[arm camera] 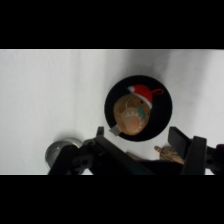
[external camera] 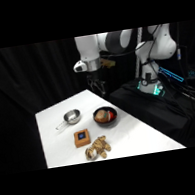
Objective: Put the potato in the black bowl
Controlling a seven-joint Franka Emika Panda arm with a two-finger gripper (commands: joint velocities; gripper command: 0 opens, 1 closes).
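The potato (external camera: 105, 115), a tan-orange lump with a red patch, lies inside the black bowl (external camera: 106, 125) near the table's right edge. In the wrist view the potato (arm camera: 131, 115) fills the middle of the black bowl (arm camera: 162, 112), red patch toward the top. My gripper (external camera: 99, 87) hangs well above the table, up behind the bowl and clear of it. Seen from the wrist, the gripper (arm camera: 147, 145) is open, its two fingers spread apart with nothing between them.
A small silver pan (external camera: 72, 117) with a thin handle sits left of the bowl. A flat brown block (external camera: 81, 137) with a blue mark lies in front of it, and a beige plush toy (external camera: 98, 148) near the front edge. The silver pan (arm camera: 60, 150) shows at the wrist view's lower left.
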